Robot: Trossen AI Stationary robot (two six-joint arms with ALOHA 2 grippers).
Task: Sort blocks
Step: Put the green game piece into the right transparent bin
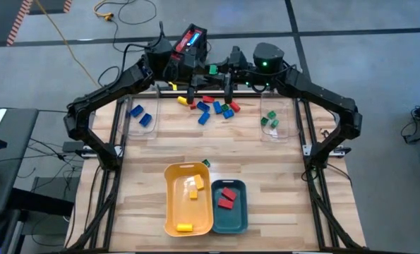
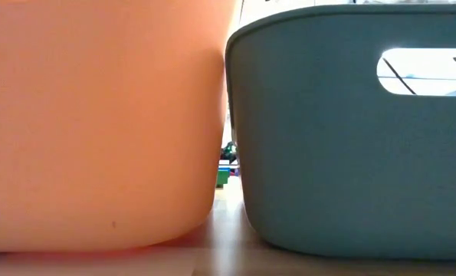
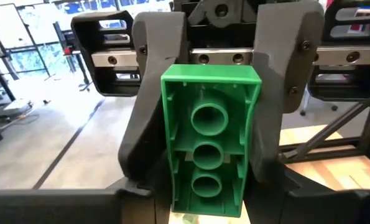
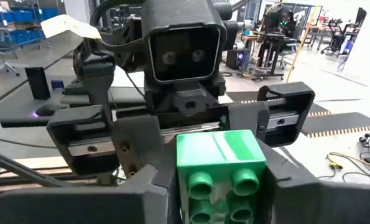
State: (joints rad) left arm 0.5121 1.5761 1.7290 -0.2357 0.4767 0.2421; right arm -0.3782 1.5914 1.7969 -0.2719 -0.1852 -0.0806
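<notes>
While both grippers meet, a green block sits clamped between their fingers.

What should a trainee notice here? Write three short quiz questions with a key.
1. True or false: the teal tray holds red blocks.
2. The left gripper and right gripper both grip one block. Its colour: A red, B green, C blue?
3. Fill in: the clear container on the left arm's side holds ___ blocks.
Key: 1 true; 2 B; 3 blue.
</notes>
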